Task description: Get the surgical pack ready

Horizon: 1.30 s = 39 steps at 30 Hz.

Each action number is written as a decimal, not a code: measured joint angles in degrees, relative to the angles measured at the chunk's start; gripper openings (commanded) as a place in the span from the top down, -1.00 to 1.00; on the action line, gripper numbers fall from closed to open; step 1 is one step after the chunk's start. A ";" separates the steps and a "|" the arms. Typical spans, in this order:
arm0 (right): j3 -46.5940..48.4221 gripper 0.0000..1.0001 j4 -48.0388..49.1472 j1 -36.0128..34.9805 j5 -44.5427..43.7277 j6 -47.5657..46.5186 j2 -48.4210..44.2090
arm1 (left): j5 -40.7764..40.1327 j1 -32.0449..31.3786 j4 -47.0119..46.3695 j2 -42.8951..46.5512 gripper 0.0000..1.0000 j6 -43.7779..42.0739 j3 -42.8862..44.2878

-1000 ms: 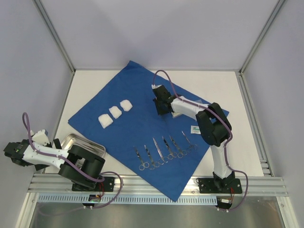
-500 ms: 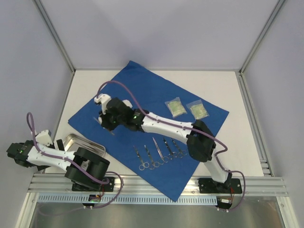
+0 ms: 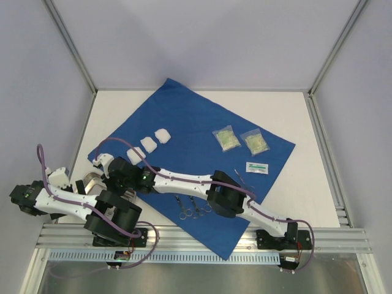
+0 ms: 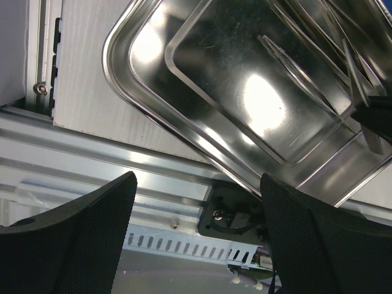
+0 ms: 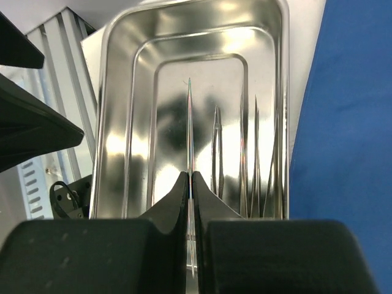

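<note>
I read the tray [image 5: 125,92] as polished, mirror-bright steel, and the thin tweezers [image 5: 190,135] look like the same glossy metal. The drape [image 5: 349,153] is matt blue cloth. The left gripper [image 4: 197,180] has black plastic fingers [image 4: 79,239] with a fine mesh-like grain, while the right gripper [image 5: 190,180] shows smooth, satin black plastic.

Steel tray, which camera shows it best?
Right wrist view: the steel tray takes up about the middle half of its width, its basin open to view past the right gripper, shut on a thin instrument. Left wrist shows it cropped at one end; top external shows only a mostly hidden sliver.
</note>
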<state>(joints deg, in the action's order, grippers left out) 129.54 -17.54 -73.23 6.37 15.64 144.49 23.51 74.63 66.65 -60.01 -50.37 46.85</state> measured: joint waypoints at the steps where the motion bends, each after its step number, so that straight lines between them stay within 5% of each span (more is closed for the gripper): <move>1: 0.00 0.99 -0.46 -0.26 -0.46 0.00 0.35 | 0.15 0.00 0.13 0.02 -0.81 0.00 0.04; 23: 1.14 0.98 -1.55 -4.22 -14.58 -4.20 5.77 | 0.42 0.00 0.94 0.00 -0.81 -0.07 0.46; 39: 1.68 0.30 -1.31 -4.37 -17.18 -6.05 6.23 | 0.44 0.00 0.94 -0.52 -0.81 -0.11 0.48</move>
<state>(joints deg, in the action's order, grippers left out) 131.22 -18.85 -77.60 -10.81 9.58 150.71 23.94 74.63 67.59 -60.53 -50.48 47.33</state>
